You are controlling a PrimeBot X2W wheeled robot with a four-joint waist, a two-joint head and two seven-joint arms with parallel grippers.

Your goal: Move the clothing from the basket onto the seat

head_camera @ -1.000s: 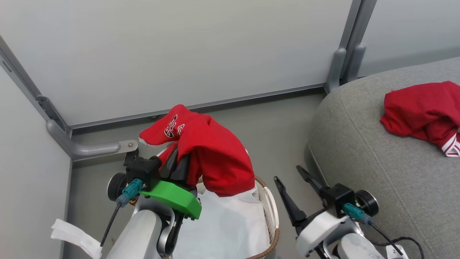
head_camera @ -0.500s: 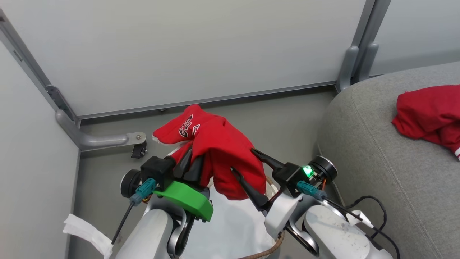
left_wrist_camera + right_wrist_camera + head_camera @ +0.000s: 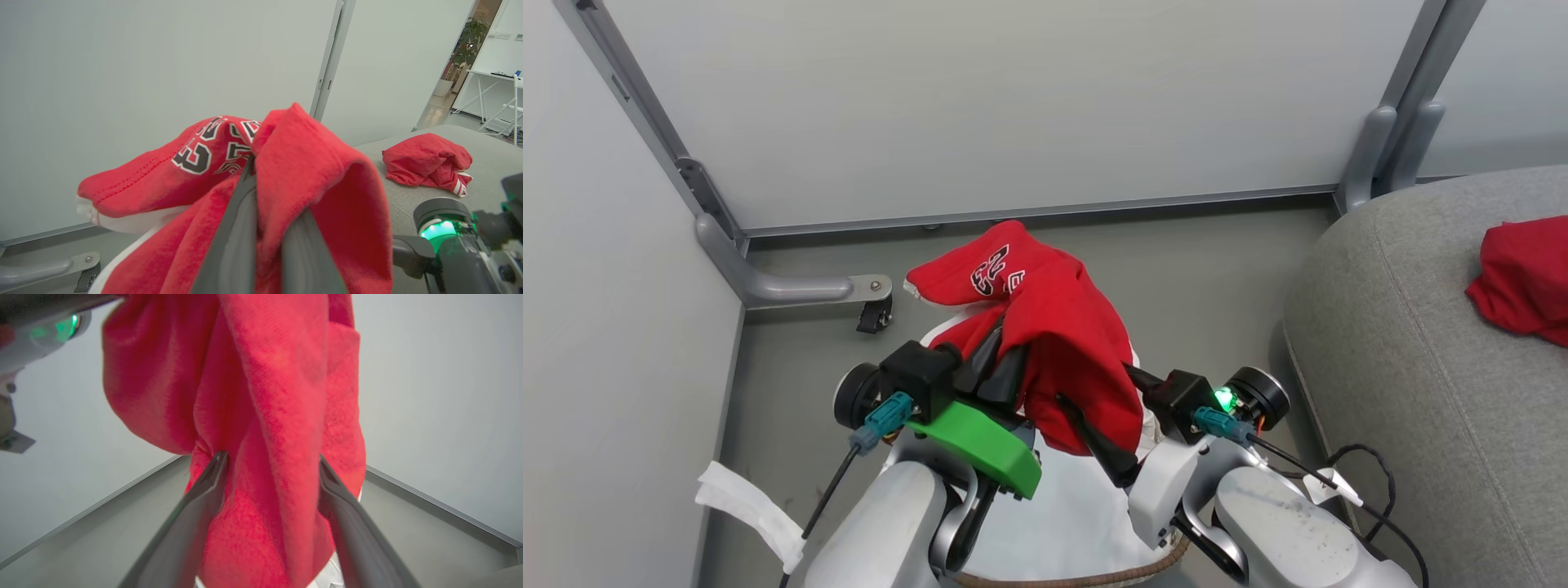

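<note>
Left gripper (image 3: pixel 1001 359) pinches the limp, light-looking clothing (image 3: pixel 1070 327) above the basket (image 3: pixel 1094 581). Right gripper (image 3: pixel 270 456), fingers spread, straddles its hanging fold: grip there

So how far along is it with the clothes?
Done: one red garment lies on the seat. In hand: the left gripper is shut on a second garment, held above the basket, with the open right gripper straddling it. Left: carrying it to the seat.
</note>
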